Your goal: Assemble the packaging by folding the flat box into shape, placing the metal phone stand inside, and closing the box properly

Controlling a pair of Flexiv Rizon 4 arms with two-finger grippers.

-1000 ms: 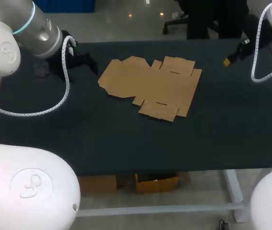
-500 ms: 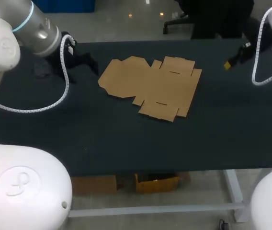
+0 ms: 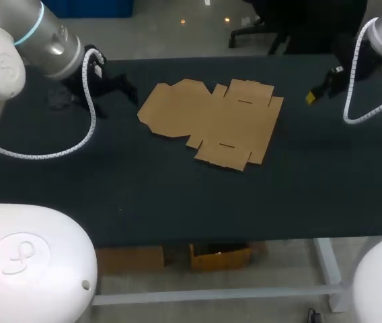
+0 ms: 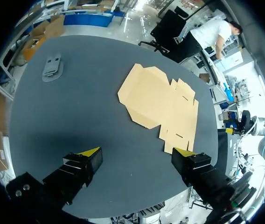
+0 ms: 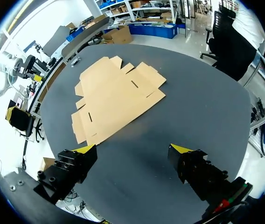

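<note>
A flat, unfolded brown cardboard box (image 3: pixel 214 121) lies in the middle of the dark table, also seen ahead of each gripper (image 4: pixel 160 102) (image 5: pixel 114 98). The grey metal phone stand (image 4: pixel 52 67) lies flat near the table's far left corner, faint in the head view (image 3: pixel 58 99). My left gripper (image 3: pixel 120 86) (image 4: pixel 136 151) hovers open left of the box, between the stand and the cardboard, holding nothing. My right gripper (image 3: pixel 319 91) (image 5: pixel 132 148) hangs open above the table to the right of the box, with nothing between its fingers.
The dark table top (image 3: pixel 177 202) extends well in front of the box and to both sides. A white cable loops down from each arm, the left one (image 3: pixel 90 131) hanging low over the table.
My right gripper has drifted left, toward the box, and slightly nearer the front. The left arm shifted only slightly. The box and stand have not moved.
</note>
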